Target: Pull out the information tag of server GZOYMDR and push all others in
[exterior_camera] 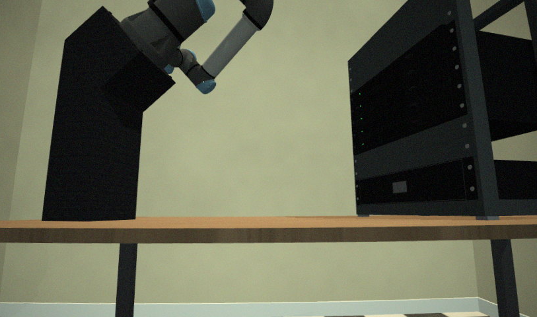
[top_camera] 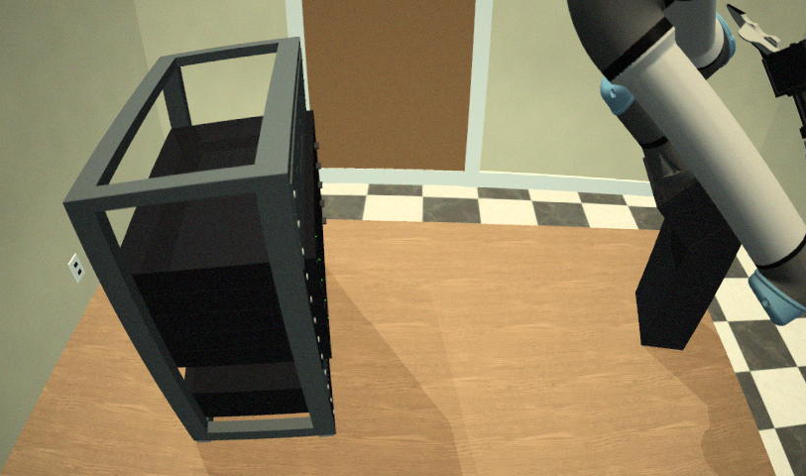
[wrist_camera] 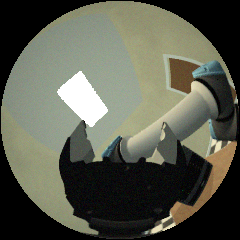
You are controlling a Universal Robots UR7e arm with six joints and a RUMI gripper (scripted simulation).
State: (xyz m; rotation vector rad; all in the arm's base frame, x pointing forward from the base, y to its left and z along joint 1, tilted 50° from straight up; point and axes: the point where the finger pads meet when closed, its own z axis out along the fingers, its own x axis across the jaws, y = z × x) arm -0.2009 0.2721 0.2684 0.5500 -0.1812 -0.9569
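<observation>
The dark grey rack (top_camera: 294,306) (exterior_camera: 477,117) stands upright on the wooden table. A block of black servers (top_camera: 206,318) (exterior_camera: 408,86) fills its middle, with small green lights along one side of the front. A separate black unit (exterior_camera: 440,184) with a grey label (exterior_camera: 399,187) sits at the bottom. No service tag can be read, and I cannot tell whether any information tag is out. My gripper (wrist_camera: 124,121) is open, with nothing between its fingers. In the top view it is at the upper right edge, far from the rack; it cannot be made out in the exterior view.
The arm's black pedestal (top_camera: 684,283) (exterior_camera: 90,137) stands on the table (top_camera: 513,353) (exterior_camera: 263,234) opposite the rack front. The arm's pale link (top_camera: 707,153) (wrist_camera: 172,122) slants beside the pedestal. Walls and a brown door (top_camera: 389,82) are behind.
</observation>
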